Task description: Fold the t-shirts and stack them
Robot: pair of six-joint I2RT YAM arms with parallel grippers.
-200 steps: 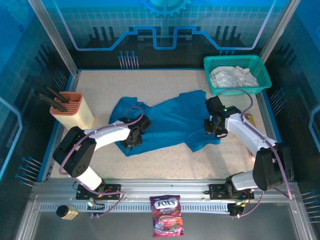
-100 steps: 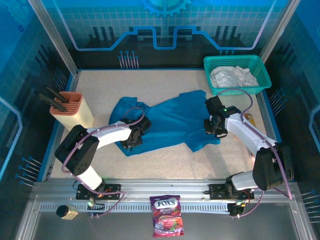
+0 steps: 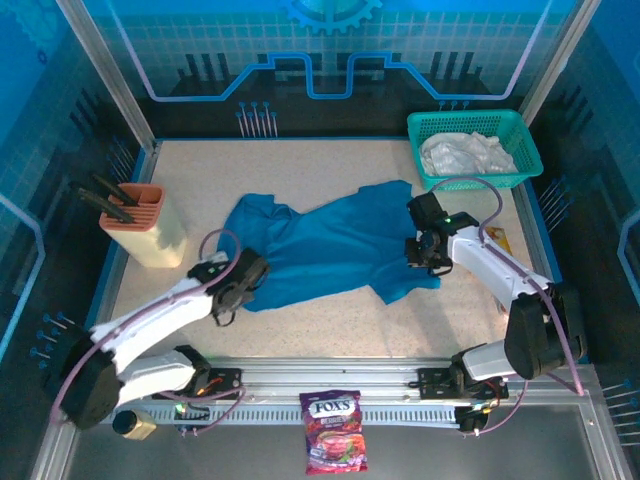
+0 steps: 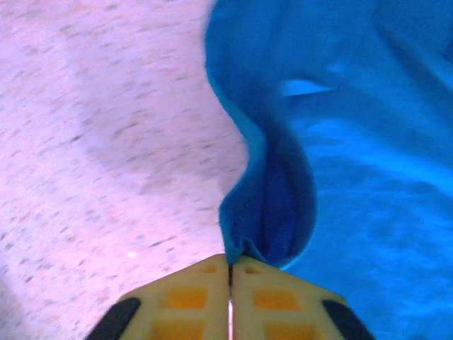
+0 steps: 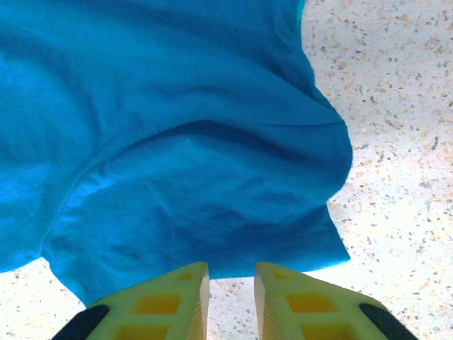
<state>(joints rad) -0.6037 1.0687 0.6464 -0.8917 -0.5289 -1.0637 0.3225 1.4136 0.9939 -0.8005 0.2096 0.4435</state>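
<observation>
**Operator:** What's different from a second ago?

**Spotter:** Start with the counter [image 3: 330, 170]: a different part of it is bare at lower left, because your left arm [image 3: 150, 325] has swung back and down toward the bottom-left corner. It brought the near-left edge of the teal t-shirt [image 3: 330, 250] along, so the cloth lying across the centre of the overhead view looks drawn out flatter on that side. I'd read that as you spreading the shirt, not folding it yet.

**Operator:** And the other shirt?

**Spotter:** The white t-shirt [image 3: 465, 152] sits crumpled in the basket [image 3: 470, 122] at upper right, untouched. Stacking is a long way off.

**Operator:** Have I actually got the cloth on the left?

**Spotter:** Yes. In the left wrist view your left fingers [image 4: 230, 263] are pressed together with a small fold of teal hem pinched between their tips; from above they sit at the shirt's lower-left edge [image 3: 238, 285].

**Operator:** The right side?

**Spotter:** It has hardly moved. Your right fingers [image 5: 231, 273] stand a narrow gap apart at the shirt's right-hand hem, with bare counter showing between them. They hold nothing, and I can't tell whether they touch the cloth.
</observation>
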